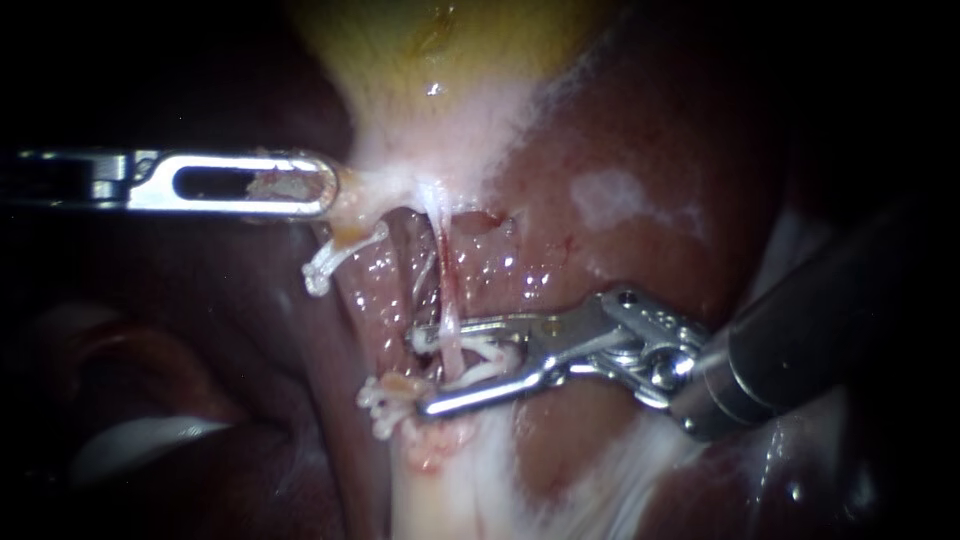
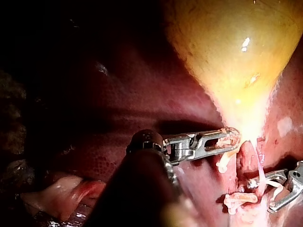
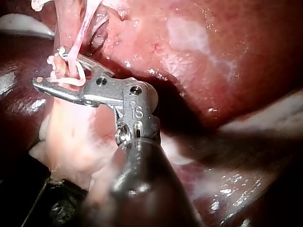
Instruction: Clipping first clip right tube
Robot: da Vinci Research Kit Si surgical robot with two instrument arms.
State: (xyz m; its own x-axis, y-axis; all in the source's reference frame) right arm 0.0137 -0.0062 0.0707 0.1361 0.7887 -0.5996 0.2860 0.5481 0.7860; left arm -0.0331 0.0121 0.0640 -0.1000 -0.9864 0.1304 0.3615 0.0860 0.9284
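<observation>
Currently in hand: setting a clip on the right tube [image 1: 443,270]; judged not yet fired.
Right tube, location: centre of the endoscope view, a thin pale-and-red strand running down from the gallbladder [image 1: 440,40] toward lower centre, with the liver [image 1: 640,150] to its right.
Left instrument [image 1: 332,188]: enters from the left edge; jaws clenched on pale tissue at the gallbladder's narrow end, keeping the strand taut.
Right instrument [image 1: 420,370]: enters from the lower right; jaws stand apart, straddling the tube and carrying a white clip [image 1: 485,365] whose legs lie along them.
Other clips [image 1: 335,258]: one hangs just below the left jaws and one sits left of the lower right jaw; both are clear of the tube.
Check before closing: both jaw tips should show beyond the tube, so the clip spans its full width.
Alignment: keep the jaws square across the tube, not slanted.
Closure: squeeze steadily, without dragging the strand sideways.
Risk: the strand looks fragile, and extra pull from the left could tear it.
</observation>
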